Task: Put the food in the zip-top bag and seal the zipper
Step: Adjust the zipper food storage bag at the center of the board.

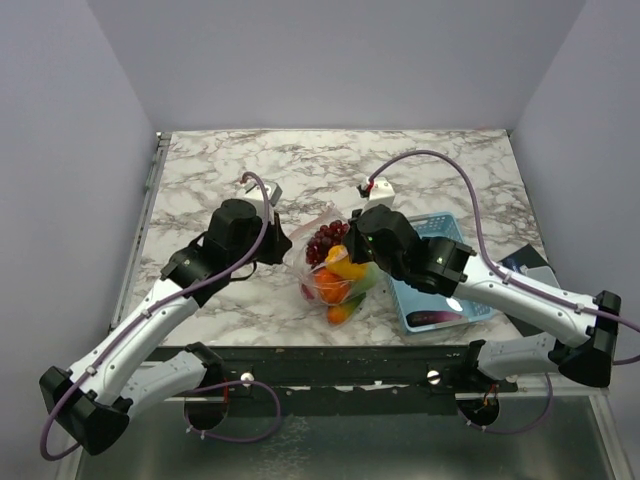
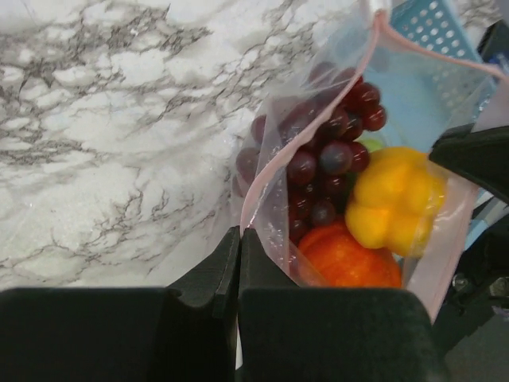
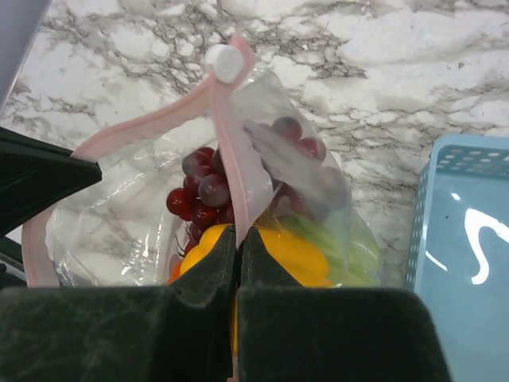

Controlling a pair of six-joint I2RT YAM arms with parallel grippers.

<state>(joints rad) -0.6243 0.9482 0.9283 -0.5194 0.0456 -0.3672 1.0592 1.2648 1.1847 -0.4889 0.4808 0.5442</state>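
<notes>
Zip-top bag (image 1: 325,270) is mid-table between the arms: clear, crumpled, mouth gaping. Inside are dark red grapes (image 2: 326,151), a yellow piece (image 2: 394,199) and an orange piece (image 2: 350,259). Left gripper (image 2: 239,239) and right gripper (image 3: 238,235) each pinch the pink zipper (image 3: 231,159) on opposite sides. A purple eggplant (image 1: 435,318) lies in the blue basket (image 1: 415,305).

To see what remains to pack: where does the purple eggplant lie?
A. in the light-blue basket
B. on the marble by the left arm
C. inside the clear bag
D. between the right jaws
A: the top view shows the purple eggplant lying in the light-blue basket, outside the zip-top bag.
</notes>
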